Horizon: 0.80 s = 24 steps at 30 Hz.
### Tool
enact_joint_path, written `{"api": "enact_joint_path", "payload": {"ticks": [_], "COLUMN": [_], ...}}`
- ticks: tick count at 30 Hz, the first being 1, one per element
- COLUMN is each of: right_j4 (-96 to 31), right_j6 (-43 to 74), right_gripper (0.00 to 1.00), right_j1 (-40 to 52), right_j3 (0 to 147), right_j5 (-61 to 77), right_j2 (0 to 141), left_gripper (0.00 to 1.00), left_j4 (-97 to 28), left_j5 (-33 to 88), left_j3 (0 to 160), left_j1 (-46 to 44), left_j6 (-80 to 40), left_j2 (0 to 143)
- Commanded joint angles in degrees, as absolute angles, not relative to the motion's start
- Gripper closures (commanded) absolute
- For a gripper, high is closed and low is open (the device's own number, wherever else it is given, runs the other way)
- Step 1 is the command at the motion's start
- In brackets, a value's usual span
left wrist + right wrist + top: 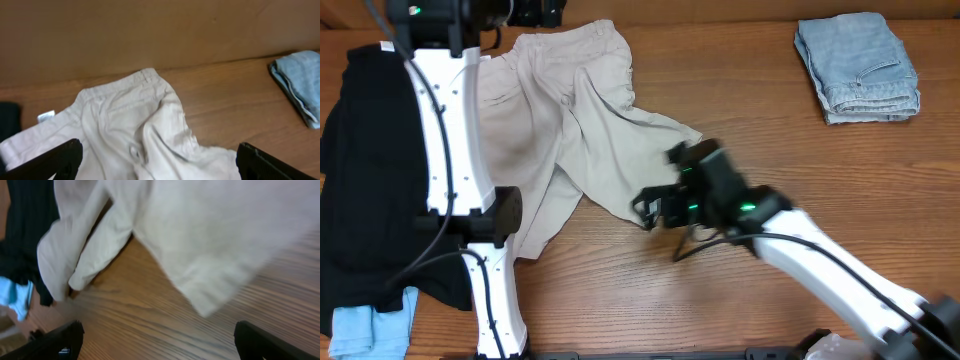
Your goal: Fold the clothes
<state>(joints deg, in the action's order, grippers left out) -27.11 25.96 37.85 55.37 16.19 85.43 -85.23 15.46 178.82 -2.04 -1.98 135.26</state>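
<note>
shorts (570, 130) lie crumpled on the counter (740, 70); left end effector (159, 152) spread wide above them, right end effector (159, 330) spread too, by a leg hem.

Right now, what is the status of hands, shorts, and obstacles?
Left hand and right hand open, empty. Beige shorts crumpled, not folded. Black shirt lies against them.

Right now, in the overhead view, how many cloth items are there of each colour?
Beige: 1, the khaki shorts
Black: 1, the black garment
Light blue: 2, the folded denim garment and a small cloth
Total: 4
</note>
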Motion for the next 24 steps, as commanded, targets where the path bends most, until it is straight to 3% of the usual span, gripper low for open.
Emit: {"api": "enact_joint_path", "payload": {"ticks": [1, 6, 12, 24], "right_j4": [-22.8, -17.2, -18.3, -16.3], "right_j6": [27.1, 27.0, 26.7, 28.0], "right_gripper": [0.0, 0.1, 0.11, 0.11], "right_j1": [42.1, 44.5, 41.4, 38.9], "right_j3": [56.4, 57.0, 60.5, 65.5], "right_j5": [16.6, 13.4, 4.9, 6.1], "right_j2": [90.1, 94.7, 97.8, 107.3], "left_gripper": [0.0, 0.0, 0.0, 0.0], "left_j4": [-88.2, -96.0, -96.8, -96.7], "left_j5": [15.2, 14.4, 14.9, 8.1], "left_j3": [179.8, 179.8, 178.4, 171.7], "left_j1": [-1.6, -1.6, -2.5, -7.7], "left_j6": [-1.4, -1.3, -3.8, -3.7], "left_j2": [132.6, 132.7, 132.7, 132.7]}}
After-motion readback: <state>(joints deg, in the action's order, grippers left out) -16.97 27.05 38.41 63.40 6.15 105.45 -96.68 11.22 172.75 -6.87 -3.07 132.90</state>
